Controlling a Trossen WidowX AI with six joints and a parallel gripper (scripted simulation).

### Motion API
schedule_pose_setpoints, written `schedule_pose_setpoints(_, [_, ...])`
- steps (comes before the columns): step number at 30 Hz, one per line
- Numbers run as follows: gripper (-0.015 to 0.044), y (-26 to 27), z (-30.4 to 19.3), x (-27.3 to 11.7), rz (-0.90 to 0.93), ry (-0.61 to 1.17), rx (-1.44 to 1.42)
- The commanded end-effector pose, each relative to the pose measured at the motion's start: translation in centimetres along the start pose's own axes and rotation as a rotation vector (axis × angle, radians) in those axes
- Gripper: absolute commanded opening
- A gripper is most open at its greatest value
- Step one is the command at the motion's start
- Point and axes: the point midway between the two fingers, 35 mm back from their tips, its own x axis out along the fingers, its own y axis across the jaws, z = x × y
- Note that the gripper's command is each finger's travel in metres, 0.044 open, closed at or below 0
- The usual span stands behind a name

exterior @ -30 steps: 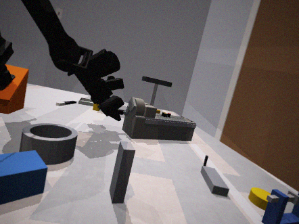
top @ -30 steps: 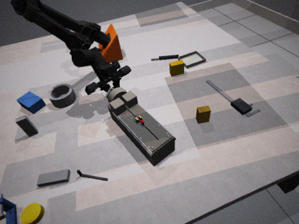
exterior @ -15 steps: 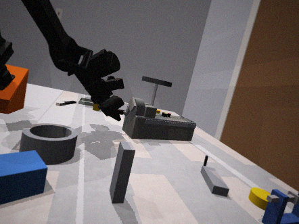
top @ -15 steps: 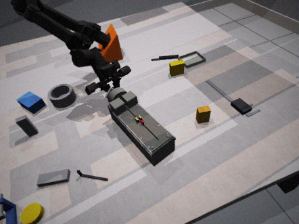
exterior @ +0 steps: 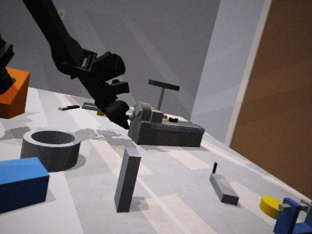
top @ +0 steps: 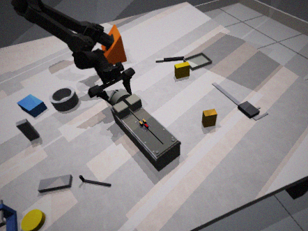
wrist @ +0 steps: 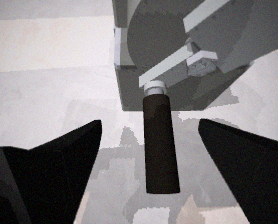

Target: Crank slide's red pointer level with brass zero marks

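From above, the machine [top: 150, 141] [exterior: 169, 136] [wrist: 135, 82] lies mid-table, its crank handle [wrist: 161, 145] between the gripper's [top: 118, 96] [exterior: 128, 125] [wrist: 150, 125] fingers. Off to its left are a ring [top: 64, 104] [exterior: 30, 150] and, further left, a box [top: 32, 106] [exterior: 25, 185] — an upright slab [top: 28, 130] [exterior: 128, 182] just below that. A flat slab [top: 56, 183] [exterior: 226, 192] lies lower left, with a disc [top: 33, 220] [exterior: 270, 207] below it. Right of the machine stands one small block [top: 209, 118]; up and right, another block [top: 182, 71] [exterior: 100, 113] — near a framed tool [top: 210, 61].

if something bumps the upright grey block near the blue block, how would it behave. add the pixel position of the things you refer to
The grey block [top: 28, 129] [exterior: 128, 182] would probably tip easily, since it stands tall on a narrow base. It looks stiff, with straight edges and flat faces, and seems unlikely to roll.
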Motion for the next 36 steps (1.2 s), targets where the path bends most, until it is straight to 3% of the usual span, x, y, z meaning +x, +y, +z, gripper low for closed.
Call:
schedule_pose_setpoints(1, [0.044, 0.0, 0.0, 0.0, 0.0, 0.001, 0.0])
schedule_pose_setpoints(17, [0.044, 0.1, 4.6, -4.1, 0.005, 0.0, 0.002])
schedule_pose_setpoints(29, [0.044, 0.3, 11.1, -10.9, 0.014, -0.006, -0.003])
schedule_pose_setpoints(36, [0.044, -0.3, 13.2, -9.6, -0.02, 0.004, 0.042])
